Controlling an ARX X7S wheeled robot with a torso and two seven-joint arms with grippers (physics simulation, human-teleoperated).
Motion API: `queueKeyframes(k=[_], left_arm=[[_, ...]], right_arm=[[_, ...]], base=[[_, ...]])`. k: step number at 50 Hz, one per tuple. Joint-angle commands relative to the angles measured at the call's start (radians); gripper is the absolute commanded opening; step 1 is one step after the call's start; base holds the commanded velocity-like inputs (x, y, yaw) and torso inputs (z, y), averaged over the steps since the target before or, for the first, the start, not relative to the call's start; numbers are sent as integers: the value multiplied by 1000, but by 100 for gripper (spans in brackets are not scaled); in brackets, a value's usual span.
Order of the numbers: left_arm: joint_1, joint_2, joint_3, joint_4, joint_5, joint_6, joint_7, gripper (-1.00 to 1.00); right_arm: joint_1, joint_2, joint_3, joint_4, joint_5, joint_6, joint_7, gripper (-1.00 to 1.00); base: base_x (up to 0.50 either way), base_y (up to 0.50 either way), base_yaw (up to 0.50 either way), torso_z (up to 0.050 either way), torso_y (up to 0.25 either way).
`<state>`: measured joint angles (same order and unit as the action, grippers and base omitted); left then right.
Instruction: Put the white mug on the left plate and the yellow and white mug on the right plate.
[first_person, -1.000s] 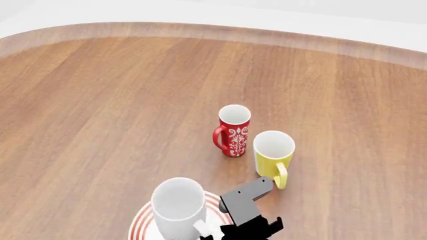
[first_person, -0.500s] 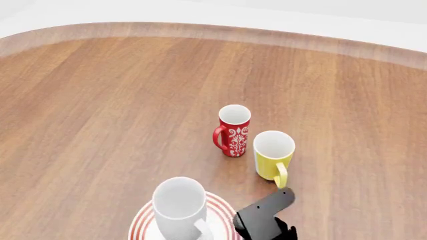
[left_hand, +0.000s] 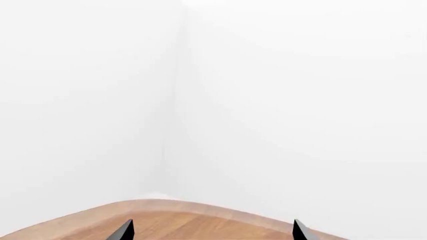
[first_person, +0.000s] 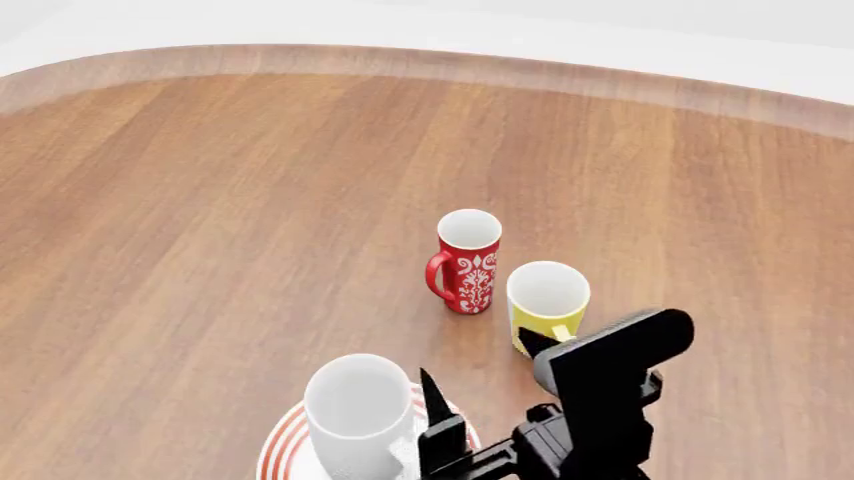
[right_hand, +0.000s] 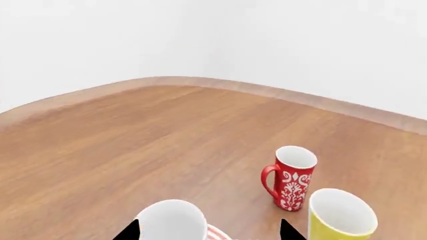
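A slim red mug (first_person: 467, 260) with a white pattern stands upright on the wooden surface (first_person: 200, 220), beyond the right pincer (first_person: 487, 385), its handle turned leftward.
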<state>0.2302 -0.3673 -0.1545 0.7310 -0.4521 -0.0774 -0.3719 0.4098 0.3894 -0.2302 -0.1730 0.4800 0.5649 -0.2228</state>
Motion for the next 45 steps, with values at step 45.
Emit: queueKeyframes(k=[45], left_arm=[[22, -11, -8, 11, 2, 22, -20, 100]], right_arm=[[287, -181, -6, 640, -180, -104, 260, 100]], base=[[0, 0, 0, 0, 0]])
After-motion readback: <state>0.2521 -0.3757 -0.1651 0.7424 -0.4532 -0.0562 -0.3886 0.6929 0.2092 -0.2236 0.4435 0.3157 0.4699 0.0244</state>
